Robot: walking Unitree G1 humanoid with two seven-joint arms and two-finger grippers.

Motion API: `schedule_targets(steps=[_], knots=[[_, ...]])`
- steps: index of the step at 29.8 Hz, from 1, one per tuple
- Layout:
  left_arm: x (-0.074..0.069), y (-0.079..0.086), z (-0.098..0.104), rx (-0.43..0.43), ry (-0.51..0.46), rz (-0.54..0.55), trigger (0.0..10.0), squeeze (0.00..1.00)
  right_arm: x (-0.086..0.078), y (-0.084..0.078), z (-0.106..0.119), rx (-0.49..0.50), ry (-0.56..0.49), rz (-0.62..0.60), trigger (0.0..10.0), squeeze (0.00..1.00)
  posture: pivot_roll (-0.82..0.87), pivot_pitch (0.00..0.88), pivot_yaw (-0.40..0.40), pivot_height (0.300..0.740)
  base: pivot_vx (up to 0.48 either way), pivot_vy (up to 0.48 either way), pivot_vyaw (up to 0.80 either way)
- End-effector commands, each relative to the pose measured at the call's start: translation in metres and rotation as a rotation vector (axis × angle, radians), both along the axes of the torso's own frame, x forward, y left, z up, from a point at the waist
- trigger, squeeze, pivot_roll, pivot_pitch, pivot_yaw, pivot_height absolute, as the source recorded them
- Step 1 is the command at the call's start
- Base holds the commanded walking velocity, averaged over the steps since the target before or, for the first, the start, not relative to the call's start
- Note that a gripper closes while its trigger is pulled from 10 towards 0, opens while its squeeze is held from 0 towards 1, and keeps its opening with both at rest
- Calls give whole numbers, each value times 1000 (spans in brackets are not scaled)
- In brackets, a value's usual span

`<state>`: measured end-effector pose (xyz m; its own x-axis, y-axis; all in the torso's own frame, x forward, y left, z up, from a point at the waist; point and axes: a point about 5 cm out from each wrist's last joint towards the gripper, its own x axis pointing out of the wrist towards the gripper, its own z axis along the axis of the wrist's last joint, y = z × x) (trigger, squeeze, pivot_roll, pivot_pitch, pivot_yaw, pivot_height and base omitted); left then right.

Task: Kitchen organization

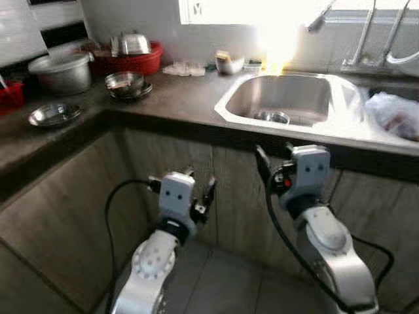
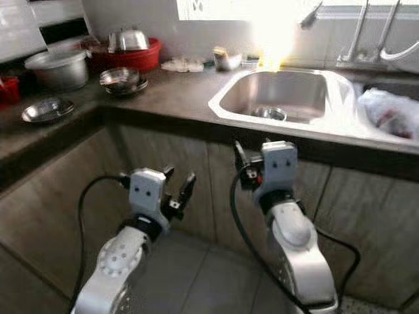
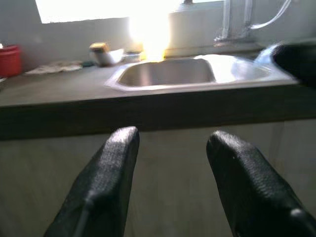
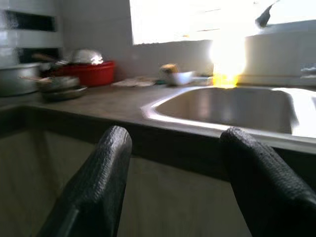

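A steel sink is set in the dark L-shaped countertop under a bright window. On the counter's left part stand a shallow steel bowl, stacked steel bowls, a lidded steel pot and a red basin holding a steel vessel. Both grippers are held a little above the counter's height, short of its edge, in front of the cabinet fronts. My left gripper is open with nothing between its fingers. My right gripper, in front of the sink and above its rim's height, is open and empty too, its fingers wide apart.
A small bowl and cloths lie by the back wall. A plastic bag rests right of the sink, with taps behind it. A red tub stands at the far left. Tiled floor lies below.
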<state>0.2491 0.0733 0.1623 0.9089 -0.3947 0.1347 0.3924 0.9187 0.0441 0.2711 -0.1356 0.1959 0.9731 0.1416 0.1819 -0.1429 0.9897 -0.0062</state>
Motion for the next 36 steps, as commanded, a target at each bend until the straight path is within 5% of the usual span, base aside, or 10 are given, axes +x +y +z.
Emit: schedule_targets(steps=[1, 18, 36], knots=[[4, 6, 4, 25, -30, 36, 10000, 0, 0, 8, 2, 1, 0, 36, 10000, 0, 77, 17, 18, 740, 0, 0, 0], [4, 6, 5, 26, -38, 40, 10000, 0, -1, 10, -1, -21, 12, 42, 10000, 0, 86, 32, 18, 740, 0, 0, 544], [5, 7, 4, 11, -20, 55, 10000, 0, 1, 9, 0, -12, 16, 27, 10000, 0, 78, 31, 19, 740, 0, 0, 0]])
